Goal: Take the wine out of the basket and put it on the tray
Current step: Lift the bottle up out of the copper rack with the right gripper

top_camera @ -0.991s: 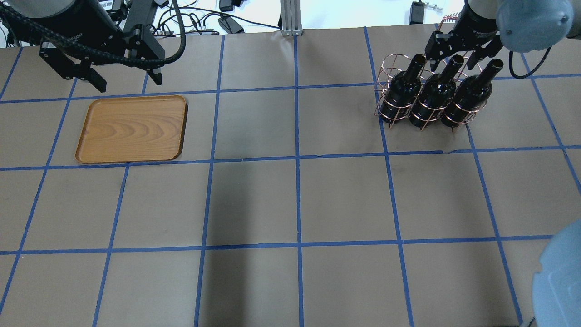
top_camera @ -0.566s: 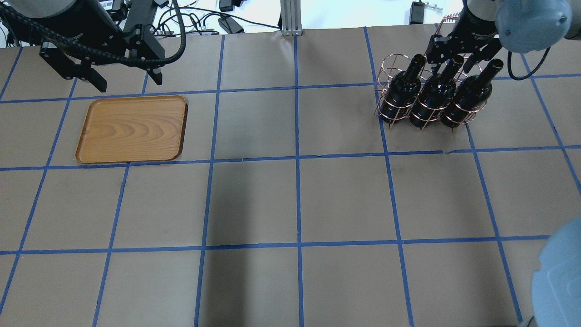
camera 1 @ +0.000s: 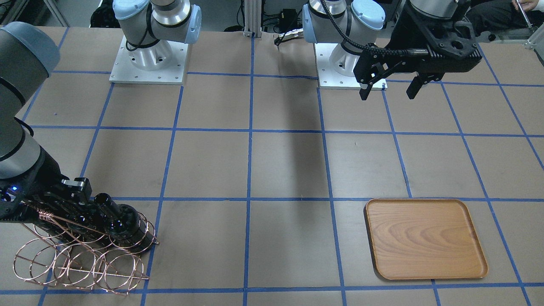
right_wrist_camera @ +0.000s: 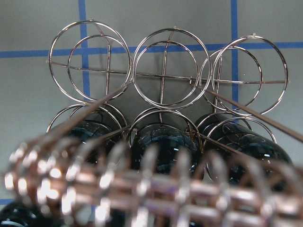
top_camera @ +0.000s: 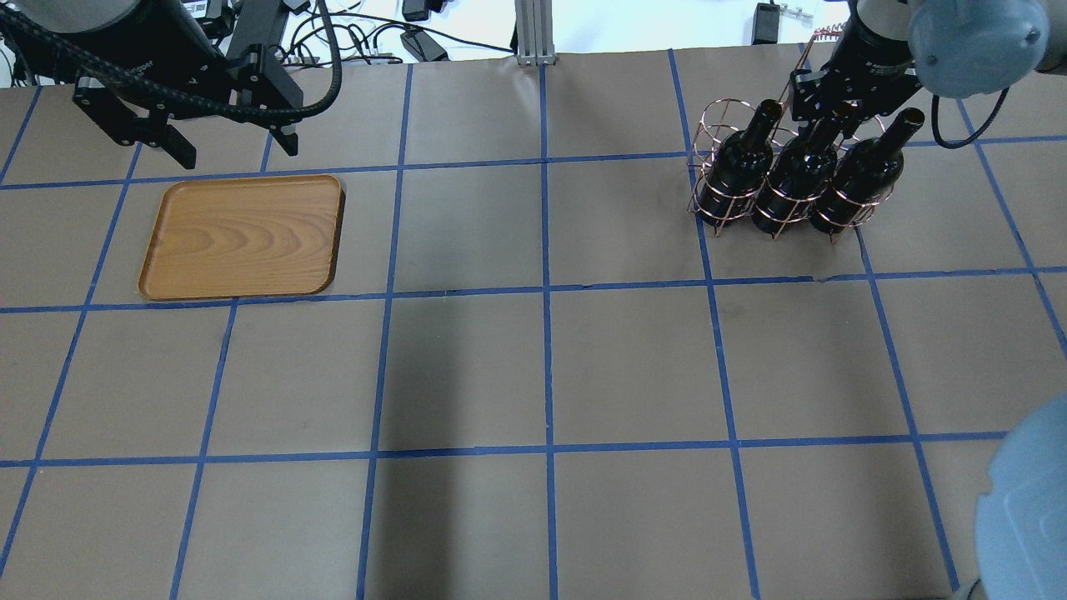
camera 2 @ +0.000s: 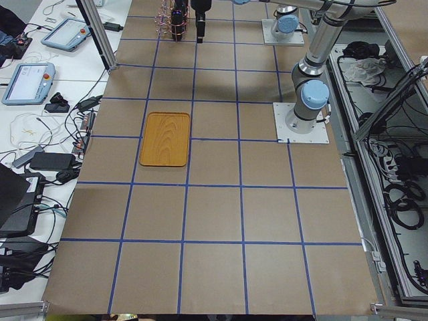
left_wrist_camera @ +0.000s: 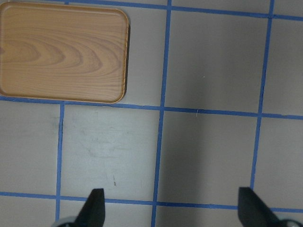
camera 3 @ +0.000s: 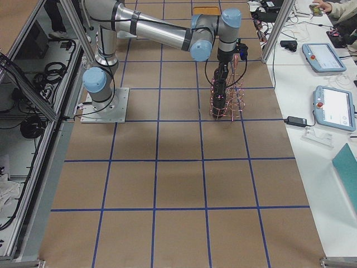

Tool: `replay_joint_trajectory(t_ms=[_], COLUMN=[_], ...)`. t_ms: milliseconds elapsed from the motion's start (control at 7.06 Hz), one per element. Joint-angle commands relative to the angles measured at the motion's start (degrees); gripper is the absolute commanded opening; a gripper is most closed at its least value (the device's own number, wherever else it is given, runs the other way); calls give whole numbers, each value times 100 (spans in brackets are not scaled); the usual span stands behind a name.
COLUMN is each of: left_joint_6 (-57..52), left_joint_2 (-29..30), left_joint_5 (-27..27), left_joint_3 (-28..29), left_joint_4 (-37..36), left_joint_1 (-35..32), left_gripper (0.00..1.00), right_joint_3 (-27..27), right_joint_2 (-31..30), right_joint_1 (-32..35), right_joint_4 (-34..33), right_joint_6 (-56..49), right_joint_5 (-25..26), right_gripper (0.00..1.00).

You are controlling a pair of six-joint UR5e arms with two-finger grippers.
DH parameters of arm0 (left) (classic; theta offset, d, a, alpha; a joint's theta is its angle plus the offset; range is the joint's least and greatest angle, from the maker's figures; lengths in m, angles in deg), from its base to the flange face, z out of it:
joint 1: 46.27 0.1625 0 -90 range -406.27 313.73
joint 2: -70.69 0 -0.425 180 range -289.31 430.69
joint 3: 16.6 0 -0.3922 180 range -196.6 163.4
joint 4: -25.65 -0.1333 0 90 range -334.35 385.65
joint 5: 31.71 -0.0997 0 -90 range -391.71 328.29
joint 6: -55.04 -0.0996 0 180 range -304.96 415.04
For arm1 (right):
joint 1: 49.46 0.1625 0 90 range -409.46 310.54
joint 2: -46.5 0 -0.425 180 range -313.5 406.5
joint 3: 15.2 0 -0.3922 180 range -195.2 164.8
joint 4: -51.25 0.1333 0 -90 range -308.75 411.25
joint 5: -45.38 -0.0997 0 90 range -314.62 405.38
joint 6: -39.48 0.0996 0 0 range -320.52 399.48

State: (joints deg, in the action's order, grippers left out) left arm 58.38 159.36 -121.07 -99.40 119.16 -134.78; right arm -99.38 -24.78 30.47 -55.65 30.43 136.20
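Observation:
Three black wine bottles stand in the copper wire basket [top_camera: 720, 118] at the far right: the left one [top_camera: 733, 171], the middle one [top_camera: 792, 179] and the right one [top_camera: 859, 177]. My right gripper [top_camera: 829, 108] is closing, its fingers either side of the middle bottle's neck, beside the basket's twisted handle. The right wrist view shows the bottle tops [right_wrist_camera: 163, 146] behind the blurred handle, and several bare rings [right_wrist_camera: 163, 71]. The wooden tray [top_camera: 242, 237] lies at the left with nothing on it. My left gripper [top_camera: 236, 154] hangs open above bare table beside the tray.
Brown paper with a blue tape grid [top_camera: 546, 292] covers the table. The arm bases [camera 1: 148, 59] stand at the robot's side. Cables and a metal post [top_camera: 529, 29] lie past the far edge. Tablets [camera 3: 329, 106] sit on the side bench.
My right gripper has partly closed around the middle bottle's neck, which now hides under it. The left arm, the tray and the basket have not moved.

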Motion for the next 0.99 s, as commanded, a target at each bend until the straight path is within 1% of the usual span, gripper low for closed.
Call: replay_joint_trajectory(t_ms=[0,142,283,425,566,708,850], left_joint_6=[0,0,0,9,0,0,0], left_joint_2=[-8,-8,-8,-8,-8,-8,-8], left_joint_5=[-2,-2,-2,-2,-2,-2,-2], left_joint_3=[0,0,0,0,0,0,0], left_joint_4=[0,0,0,0,0,0,0], left_joint_1=[0,9,9,0,0,0,0], left_gripper=[100,100,100,100,100,100,100], right_joint_3=[7,7,33,321,837,1251,1386], right_joint_2=[-8,-52,-87,-157,-166,-184,-489], right_joint_1=[-38,-90,-108,-108,-108,-91,-65], right_joint_4=[100,283,389,512,1140,1529,1968], right_joint_6=[-53,-79,-123,-89,-71,-53,-36], right_joint_5=[-21,-74,-109,-344,-364,-355,-277], right_gripper=[21,2,0,0,0,0,0])
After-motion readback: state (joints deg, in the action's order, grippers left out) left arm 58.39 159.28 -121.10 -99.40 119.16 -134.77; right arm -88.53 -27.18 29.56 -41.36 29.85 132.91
